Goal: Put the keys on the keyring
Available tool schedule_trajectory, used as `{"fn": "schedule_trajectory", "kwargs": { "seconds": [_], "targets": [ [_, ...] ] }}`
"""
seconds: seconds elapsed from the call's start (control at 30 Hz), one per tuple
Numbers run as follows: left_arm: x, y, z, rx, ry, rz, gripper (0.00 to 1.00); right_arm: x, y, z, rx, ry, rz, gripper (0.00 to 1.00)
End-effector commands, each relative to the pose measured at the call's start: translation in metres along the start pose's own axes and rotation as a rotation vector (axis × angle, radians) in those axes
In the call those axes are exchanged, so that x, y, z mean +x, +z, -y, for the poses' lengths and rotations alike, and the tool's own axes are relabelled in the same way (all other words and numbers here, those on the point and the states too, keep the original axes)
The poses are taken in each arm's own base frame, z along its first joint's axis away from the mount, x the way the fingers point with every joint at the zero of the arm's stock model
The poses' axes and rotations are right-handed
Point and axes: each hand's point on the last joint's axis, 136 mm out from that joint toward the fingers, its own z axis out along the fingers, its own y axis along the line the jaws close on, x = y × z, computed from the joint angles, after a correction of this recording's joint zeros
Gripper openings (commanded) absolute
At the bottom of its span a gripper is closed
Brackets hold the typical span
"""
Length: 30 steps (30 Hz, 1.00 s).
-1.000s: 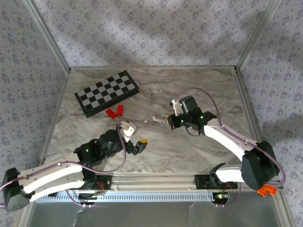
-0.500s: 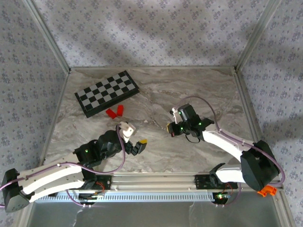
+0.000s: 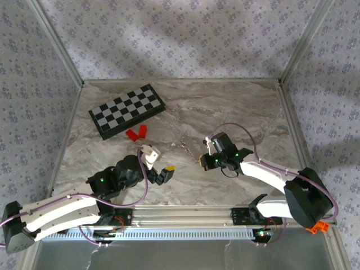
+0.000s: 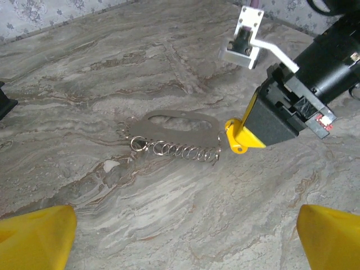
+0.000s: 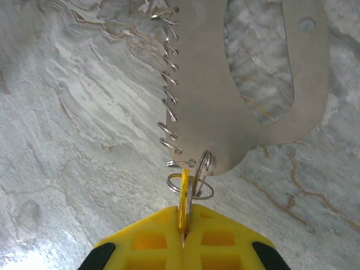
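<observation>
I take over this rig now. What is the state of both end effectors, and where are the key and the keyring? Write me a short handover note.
The left end effector is open and holds nothing.
The right end effector is shut on the key, a thin yellow-orange piece pinched between its pads.
The keyring, a flat metal plate with an oval opening and a row of small wire rings, lies on the table.
Done: the key is held at the rings at the plate's end.
Left: I cannot tell if the key is threaded on; check this, then release.
</observation>
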Motion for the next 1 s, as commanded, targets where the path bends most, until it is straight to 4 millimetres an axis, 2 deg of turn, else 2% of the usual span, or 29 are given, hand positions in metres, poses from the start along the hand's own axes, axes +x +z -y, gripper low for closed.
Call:
{"fn": "schedule_trajectory", "kwargs": {
  "seconds": [0.0,0.87,0.97],
  "targets": [
    [-0.008,-0.003,0.000,0.011,-0.025,0.033,1.00,0.002,0.002,0.001,0.004,0.015,0.013,0.00],
    [-0.015,0.002,0.003,0.016,-0.004,0.033,1.00,0.053,0.014,0.018,0.032,0.084,-0.073,0.00],
    [-0.015,0.003,0.004,0.017,-0.005,0.035,1.00,0.056,0.013,0.019,0.032,0.095,-0.072,0.03]
  ]
}}
